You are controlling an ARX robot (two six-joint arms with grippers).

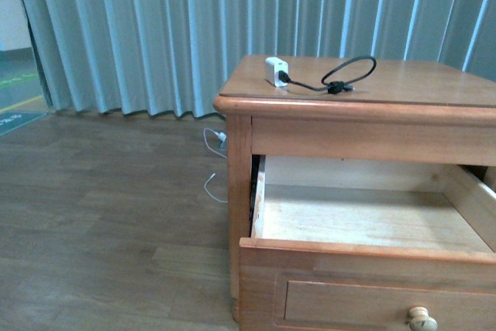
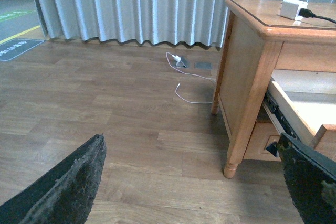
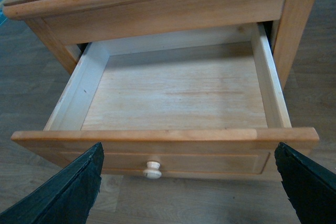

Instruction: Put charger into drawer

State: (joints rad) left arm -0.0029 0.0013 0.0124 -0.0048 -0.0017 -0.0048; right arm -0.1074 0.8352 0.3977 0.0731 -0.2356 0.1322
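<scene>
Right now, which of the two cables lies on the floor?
The thin white cable, beside the cabinet; the black cable loops on the cabinet top, plugged into the charger.

Pale blue-grey pleated curtains [image 1: 194, 29] hang down to a brown wood-plank floor [image 1: 101, 215]. A thin white cable [image 2: 195, 102] curls on the floor beside the wooden cabinet [image 2: 242, 72], near a grey floor socket [image 2: 202, 66]. A dark mat [image 2: 18, 49] lies by a yellow line [image 2: 18, 34].

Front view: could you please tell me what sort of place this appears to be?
Probably an indoor room set up like a bedroom or test space: a wooden bedside cabinet with its drawer open, long pale pleated curtains behind, and wood-plank flooring.
</scene>
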